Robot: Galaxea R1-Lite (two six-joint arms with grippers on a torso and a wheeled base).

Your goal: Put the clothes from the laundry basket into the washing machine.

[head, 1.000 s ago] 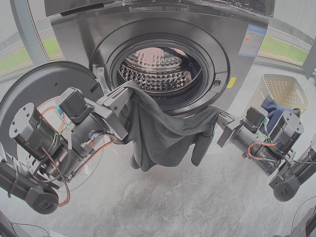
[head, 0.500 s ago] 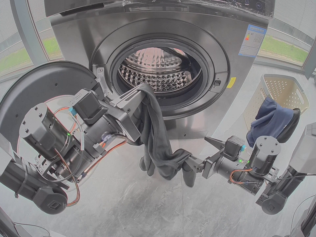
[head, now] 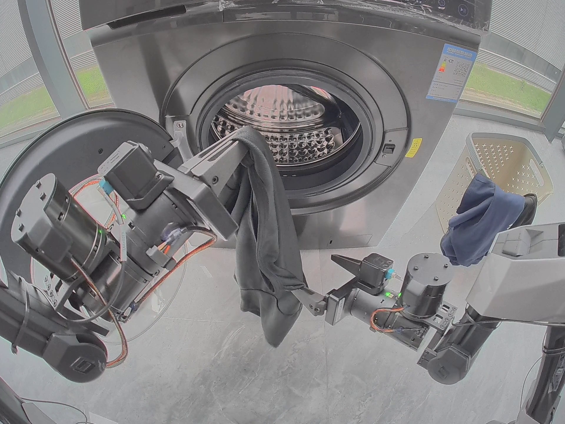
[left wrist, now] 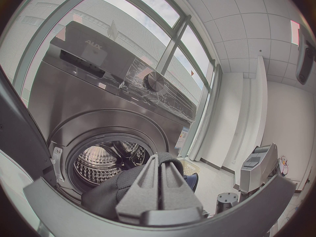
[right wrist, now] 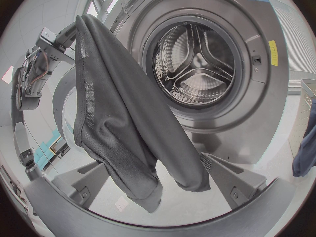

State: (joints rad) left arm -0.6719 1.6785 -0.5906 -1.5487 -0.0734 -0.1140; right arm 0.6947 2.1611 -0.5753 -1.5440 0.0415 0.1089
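Observation:
A dark grey garment (head: 265, 231) hangs from my left gripper (head: 240, 139), which is shut on its top edge just in front of the washing machine's open drum (head: 282, 128). In the left wrist view the fingers (left wrist: 144, 181) are pressed together on the garment (left wrist: 105, 191). My right gripper (head: 315, 275) is low beside the garment's hanging end, open. In the right wrist view the garment (right wrist: 125, 116) dangles between its spread fingers (right wrist: 230, 178), ungripped. The laundry basket (head: 518, 148) stands at the right with a blue garment (head: 479, 219) draped over its rim.
The machine's round door (head: 76, 148) is swung open to the left, behind my left arm. Grey tiled floor (head: 247, 378) lies in front of the machine. The basket sits close to the machine's right front corner.
The garment was stretched between both grippers; the right gripper dropped down and leftward and released it. It now hangs from the left gripper alone, which has risen slightly toward the drum.

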